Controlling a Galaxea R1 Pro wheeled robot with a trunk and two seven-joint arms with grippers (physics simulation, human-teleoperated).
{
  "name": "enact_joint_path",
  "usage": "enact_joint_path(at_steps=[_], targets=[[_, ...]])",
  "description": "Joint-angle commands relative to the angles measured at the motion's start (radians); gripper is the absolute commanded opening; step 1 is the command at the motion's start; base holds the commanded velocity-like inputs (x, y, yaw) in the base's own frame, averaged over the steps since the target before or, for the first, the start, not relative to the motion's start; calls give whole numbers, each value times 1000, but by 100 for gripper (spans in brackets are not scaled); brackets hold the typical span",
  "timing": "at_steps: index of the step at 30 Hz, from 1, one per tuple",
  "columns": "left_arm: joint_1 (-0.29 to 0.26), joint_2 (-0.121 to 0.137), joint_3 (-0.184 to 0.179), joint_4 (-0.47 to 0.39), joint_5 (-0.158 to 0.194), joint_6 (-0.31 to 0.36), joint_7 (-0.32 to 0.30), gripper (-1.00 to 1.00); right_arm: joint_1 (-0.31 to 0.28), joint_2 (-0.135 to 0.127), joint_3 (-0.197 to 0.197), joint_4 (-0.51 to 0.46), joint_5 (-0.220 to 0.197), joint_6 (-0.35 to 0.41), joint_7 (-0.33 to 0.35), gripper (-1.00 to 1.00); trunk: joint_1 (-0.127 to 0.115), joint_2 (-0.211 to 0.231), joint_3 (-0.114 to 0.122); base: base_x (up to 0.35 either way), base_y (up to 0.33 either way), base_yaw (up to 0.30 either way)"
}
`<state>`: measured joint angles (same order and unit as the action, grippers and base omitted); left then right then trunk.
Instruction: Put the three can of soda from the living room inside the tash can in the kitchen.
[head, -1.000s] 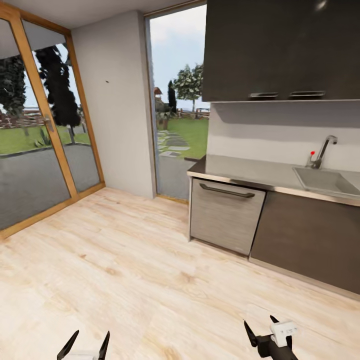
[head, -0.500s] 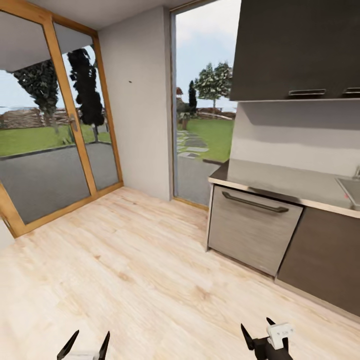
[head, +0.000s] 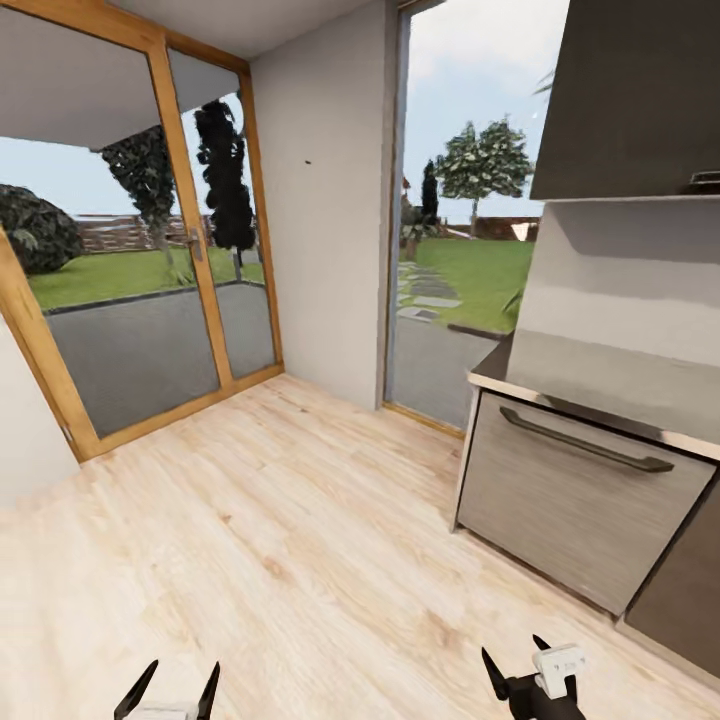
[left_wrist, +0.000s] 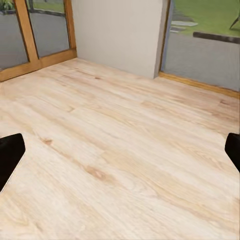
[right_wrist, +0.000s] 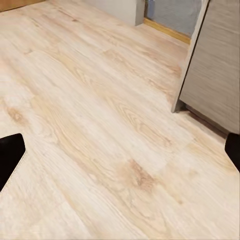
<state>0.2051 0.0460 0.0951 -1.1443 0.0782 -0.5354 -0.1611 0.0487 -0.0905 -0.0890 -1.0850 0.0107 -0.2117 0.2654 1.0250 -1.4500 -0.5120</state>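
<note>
Kitchen (head: 600, 330) corner, pale plank floor (head: 280, 540), steel surface (head: 500, 372) over grey drawer front (head: 580, 500); wood-framed glass doors (head: 170, 280) beyond; left gripper (head: 167, 692) fingers apart, right gripper (head: 518, 668) fingers apart, both holding nothing

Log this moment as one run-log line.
place: kitchen end, wood floor | ahead: glass doors, steel-front drawer | left claw: open, empty | right claw: open, empty
</note>
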Motion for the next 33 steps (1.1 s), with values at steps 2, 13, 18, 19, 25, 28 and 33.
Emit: enact_joint_path(at_steps=[2, 13, 18, 19, 25, 28, 33], targets=[[0, 0, 0, 0, 0, 0, 0, 100, 0, 0, 0, 0, 0, 0, 0, 100, 0, 0, 0, 323, 0, 254], [0, 0, 0, 0, 0, 0, 0, 100, 0, 0, 1, 0, 0, 0, 0, 100, 0, 0, 0, 323, 0, 254], [0, 0, 0, 0, 0, 0, 0, 100, 0, 0, 1, 0, 0, 0, 0, 100, 0, 0, 0, 290, 76, 254], [0, 0, 0, 0, 0, 0, 0, 100, 0, 0, 1, 0, 0, 0, 0, 100, 0, 0, 0, 271, 127, 254], [0, 0, 0, 0, 0, 0, 0, 100, 0, 0, 1, 0, 0, 0, 0, 100, 0, 0, 0, 261, 161, 254], [0, 0, 0, 0, 0, 0, 0, 100, 0, 0, 1, 0, 0, 0, -1, 100, 0, 0, 0, 253, 192, 254], [0, 0, 0, 0, 0, 0, 0, 100, 0, 0, 2, 0, 0, 0, 0, 100, 0, 0, 0, 252, 197, 254]])
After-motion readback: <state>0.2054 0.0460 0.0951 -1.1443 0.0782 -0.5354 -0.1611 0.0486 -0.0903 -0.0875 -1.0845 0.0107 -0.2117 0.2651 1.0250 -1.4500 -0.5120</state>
